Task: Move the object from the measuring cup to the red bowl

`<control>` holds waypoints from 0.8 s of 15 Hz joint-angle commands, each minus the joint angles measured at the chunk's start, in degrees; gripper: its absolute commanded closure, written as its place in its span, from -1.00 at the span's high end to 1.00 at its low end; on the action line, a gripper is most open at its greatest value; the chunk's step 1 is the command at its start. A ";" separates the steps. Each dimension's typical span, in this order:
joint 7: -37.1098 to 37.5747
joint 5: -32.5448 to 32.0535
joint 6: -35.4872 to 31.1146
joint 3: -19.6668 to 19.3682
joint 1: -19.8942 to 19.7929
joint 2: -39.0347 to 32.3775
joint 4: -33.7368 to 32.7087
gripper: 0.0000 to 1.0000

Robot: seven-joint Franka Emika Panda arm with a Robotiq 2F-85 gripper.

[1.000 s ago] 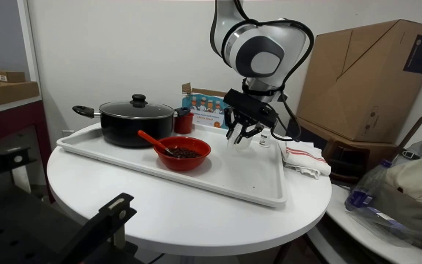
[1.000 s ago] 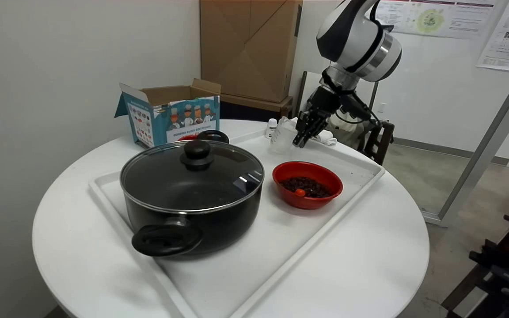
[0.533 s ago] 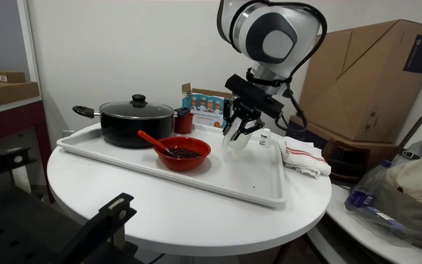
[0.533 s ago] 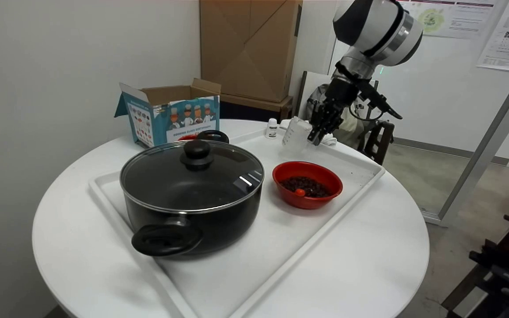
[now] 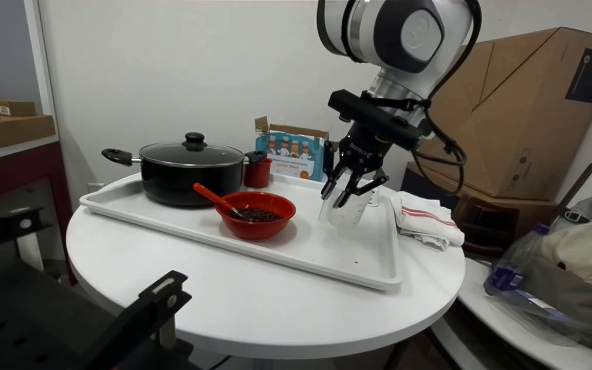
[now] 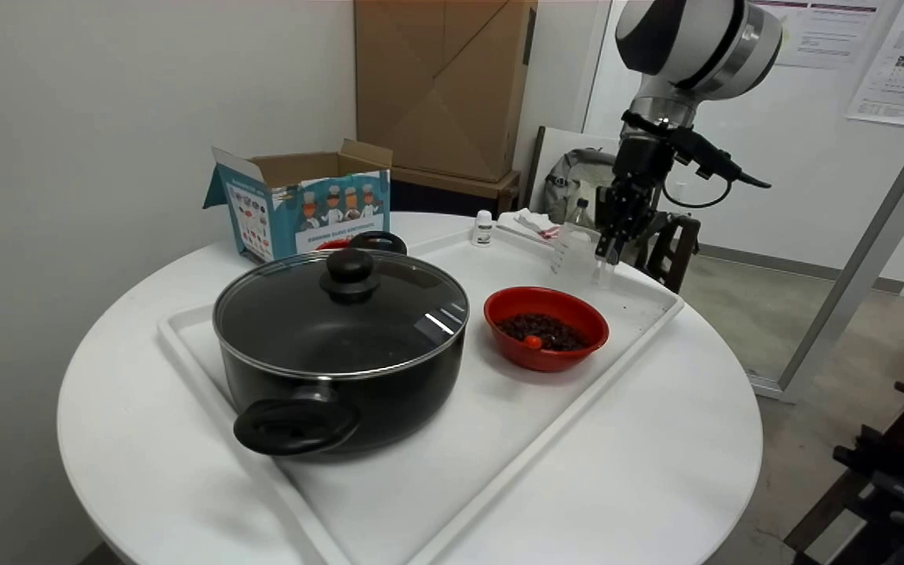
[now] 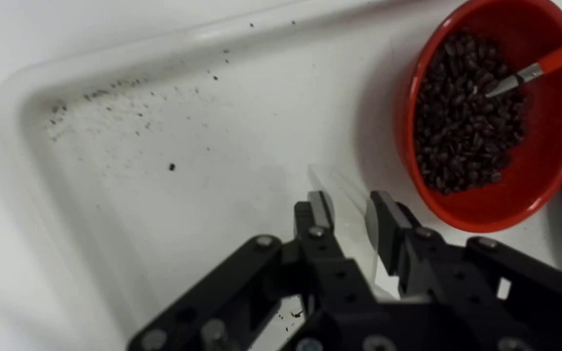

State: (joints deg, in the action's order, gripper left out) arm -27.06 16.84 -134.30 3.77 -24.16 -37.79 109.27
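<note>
The clear measuring cup (image 5: pixel 346 215) is held over the right part of the tray. It also shows in an exterior view (image 6: pixel 571 253). My gripper (image 5: pixel 333 198) is shut on the cup's side, at what looks like its handle; see-through plastic lies between the fingers (image 7: pixel 348 209) in the wrist view. No dark contents show in the cup. Whether it touches the tray is hard to tell. The red bowl (image 5: pixel 255 229) stands beside it on the tray, holding dark beans (image 7: pixel 461 117) and a red-handled spoon (image 7: pixel 561 56). The bowl also shows in an exterior view (image 6: pixel 534 359).
A black lidded pot (image 5: pixel 190 180) stands on the white tray (image 5: pixel 327 265). A red cup (image 5: pixel 257 174) and a cardboard box (image 6: pixel 342 208) are behind. A small white bottle (image 6: pixel 482 229) and a folded towel (image 5: pixel 429 220) lie near the tray's far side. Crumbs (image 7: pixel 115 92) dot a tray corner.
My gripper and the cup have moved together, rightward in both exterior views and away from the small white bottle. The bowl, spoon and pot have not moved.
</note>
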 commanded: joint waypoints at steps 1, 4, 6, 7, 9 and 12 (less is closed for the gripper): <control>3.92 -3.44 -0.21 -3.95 3.15 -3.21 -0.73 -0.80; 5.39 -4.56 0.26 -4.58 3.89 -4.53 -1.03 0.05; 5.24 -4.30 1.39 -3.92 3.73 -3.66 -0.85 0.31; 4.96 -3.91 2.20 -3.48 3.56 -3.00 -0.68 0.44; 4.19 -3.28 4.30 -2.51 3.41 0.53 1.25 0.73; 3.57 -2.09 7.64 -1.40 3.77 7.75 5.30 1.00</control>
State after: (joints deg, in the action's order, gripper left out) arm -23.31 13.53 -130.44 1.60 -20.86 -38.41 109.44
